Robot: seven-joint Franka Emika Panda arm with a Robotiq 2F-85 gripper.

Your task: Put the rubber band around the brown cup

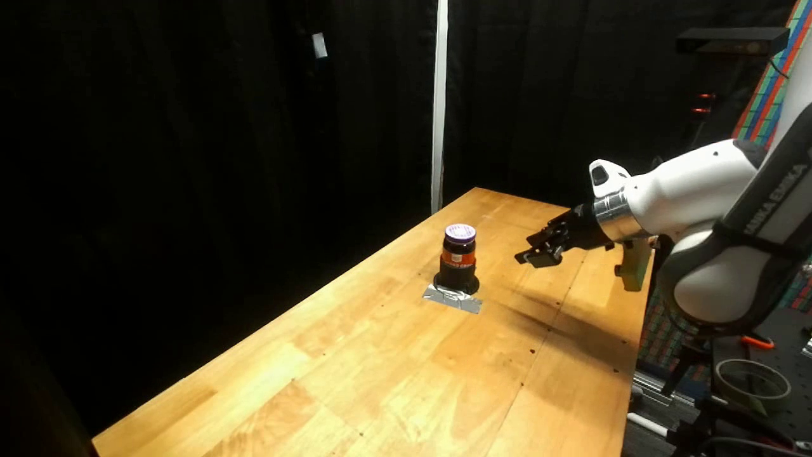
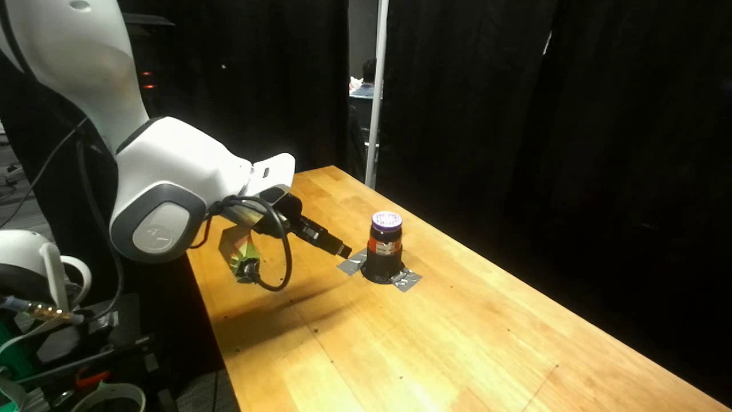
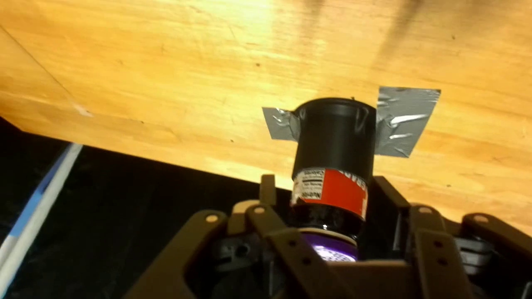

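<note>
One purple-lidded jar (image 1: 458, 250) upright ahead of claw (image 1: 528, 250), not touching; claw spread apart.

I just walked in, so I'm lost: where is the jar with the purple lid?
In an exterior view, the jar stands upright in a black holder taped to the wooden table, on the picture's left of the gripper.

White arm (image 1: 694, 181), black tool (image 1: 528, 249)
</note>
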